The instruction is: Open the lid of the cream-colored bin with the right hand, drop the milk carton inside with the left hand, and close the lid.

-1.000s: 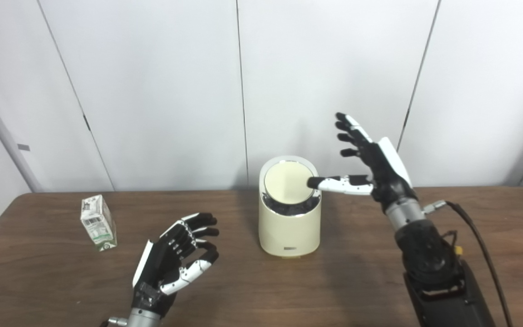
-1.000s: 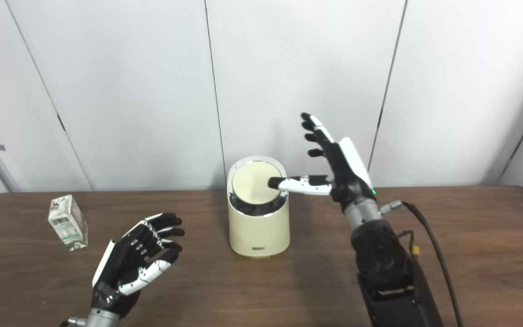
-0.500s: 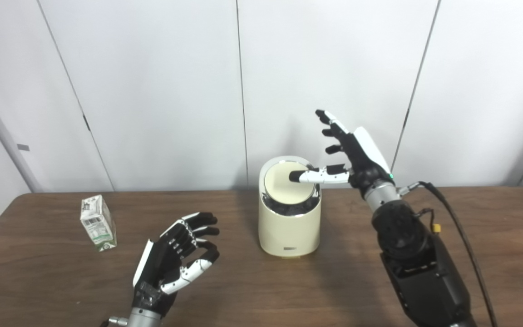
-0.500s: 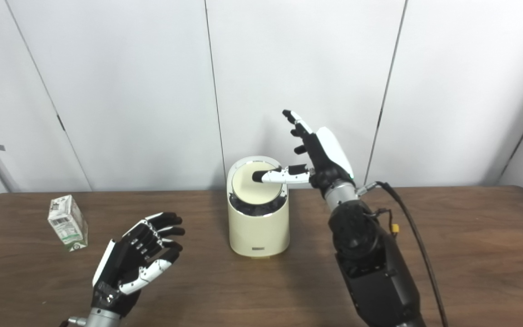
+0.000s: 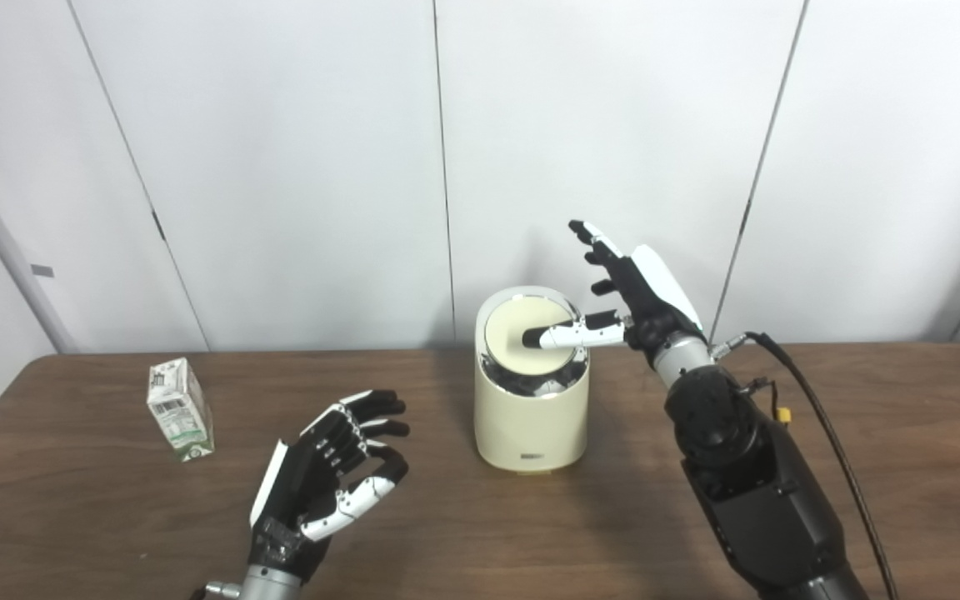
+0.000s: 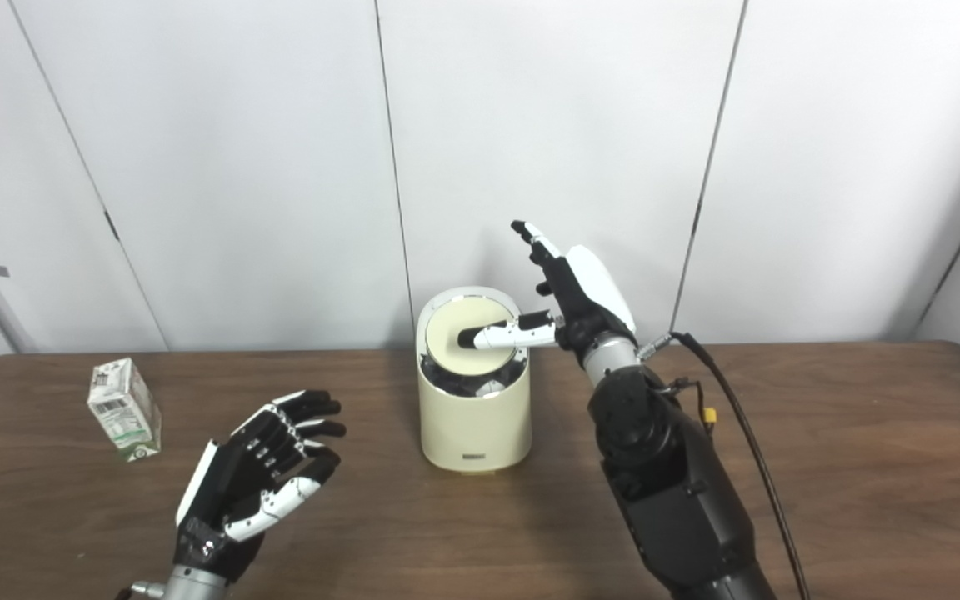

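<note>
- Left eye view: the right robot hand is open, fingers spread upward, thumb lying on the tilted lid of the bin. A dark gap shows below the lid's near edge.
- Right eye view: the left robot hand hovers open and empty above the counter. The carton stands upright, well apart to its left; a pale shape shows inside the gap.
</note>
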Controlling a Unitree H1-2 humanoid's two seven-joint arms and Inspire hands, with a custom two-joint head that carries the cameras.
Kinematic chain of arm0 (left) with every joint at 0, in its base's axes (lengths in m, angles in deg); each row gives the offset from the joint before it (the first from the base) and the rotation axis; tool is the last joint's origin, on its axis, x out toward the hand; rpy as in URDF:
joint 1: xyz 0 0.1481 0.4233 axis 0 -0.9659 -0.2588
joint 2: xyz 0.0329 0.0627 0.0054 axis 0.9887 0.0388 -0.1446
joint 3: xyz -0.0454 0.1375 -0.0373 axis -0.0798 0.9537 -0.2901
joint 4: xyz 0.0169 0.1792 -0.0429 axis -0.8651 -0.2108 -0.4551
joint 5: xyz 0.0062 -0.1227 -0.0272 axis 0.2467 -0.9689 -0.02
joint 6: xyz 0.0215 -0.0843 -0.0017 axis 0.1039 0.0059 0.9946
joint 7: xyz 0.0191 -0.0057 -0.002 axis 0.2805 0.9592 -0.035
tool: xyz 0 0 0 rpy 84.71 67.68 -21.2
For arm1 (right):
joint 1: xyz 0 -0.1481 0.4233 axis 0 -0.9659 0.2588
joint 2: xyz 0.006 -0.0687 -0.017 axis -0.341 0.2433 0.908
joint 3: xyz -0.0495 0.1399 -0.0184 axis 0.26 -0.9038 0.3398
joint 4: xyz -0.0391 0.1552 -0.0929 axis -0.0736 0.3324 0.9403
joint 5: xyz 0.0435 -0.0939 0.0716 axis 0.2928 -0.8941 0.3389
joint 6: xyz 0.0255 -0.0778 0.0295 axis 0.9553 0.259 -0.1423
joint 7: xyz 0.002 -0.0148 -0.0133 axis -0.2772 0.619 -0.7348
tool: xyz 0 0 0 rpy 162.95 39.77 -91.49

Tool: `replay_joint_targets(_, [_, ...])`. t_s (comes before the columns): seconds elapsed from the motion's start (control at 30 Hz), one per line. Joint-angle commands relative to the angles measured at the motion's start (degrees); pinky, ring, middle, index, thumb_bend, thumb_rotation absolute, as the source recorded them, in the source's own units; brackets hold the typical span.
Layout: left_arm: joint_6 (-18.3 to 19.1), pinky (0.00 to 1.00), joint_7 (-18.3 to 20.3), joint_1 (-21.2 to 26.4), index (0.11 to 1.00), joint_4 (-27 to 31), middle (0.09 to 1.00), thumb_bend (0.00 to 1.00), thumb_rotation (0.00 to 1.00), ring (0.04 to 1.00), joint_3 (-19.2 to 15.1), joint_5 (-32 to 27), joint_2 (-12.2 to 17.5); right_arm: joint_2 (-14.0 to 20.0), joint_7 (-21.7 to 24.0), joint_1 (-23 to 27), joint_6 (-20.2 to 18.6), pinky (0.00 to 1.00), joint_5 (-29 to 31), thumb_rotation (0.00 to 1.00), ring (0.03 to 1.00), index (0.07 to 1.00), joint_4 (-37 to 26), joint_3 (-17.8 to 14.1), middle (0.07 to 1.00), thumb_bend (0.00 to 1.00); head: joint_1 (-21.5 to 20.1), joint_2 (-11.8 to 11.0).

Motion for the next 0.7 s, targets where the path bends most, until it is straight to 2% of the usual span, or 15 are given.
replay_joint_targets(0.0, [-1.4, 0.50, 0.9, 2.1, 0.752, 1.4, 0.740, 0.63, 0.15, 0.660, 0.2, -1.6, -0.1, 0.7, -1.1, 3.1, 0.8, 0.73, -1.2, 0.30, 0.890, 0.951, -0.7, 0.2, 0.944, 0.90, 0.0, 0.0])
replay_joint_targets(0.3, [-1.5, 0.46, 1.2, 2.0, 0.752, 1.3, 0.736, 0.60, 0.10, 0.629, 0.8, -2.2, -0.3, 2.3, -1.5, 2.0, 1.4, 0.75, -4.3, 0.28, 0.892, 0.942, -0.2, 2.1, 0.923, 0.93, 0.3, 0.2])
replay_joint_targets(0.67, [-1.0, 0.46, 1.2, 1.6, 0.751, 2.4, 0.732, 0.62, 0.11, 0.631, 1.0, -2.7, -0.3, 2.9, -3.4, 1.7, 1.1, 0.70, -7.4, 0.24, 0.869, 0.928, 2.2, 3.6, 0.907, 0.94, 1.0, 0.8])
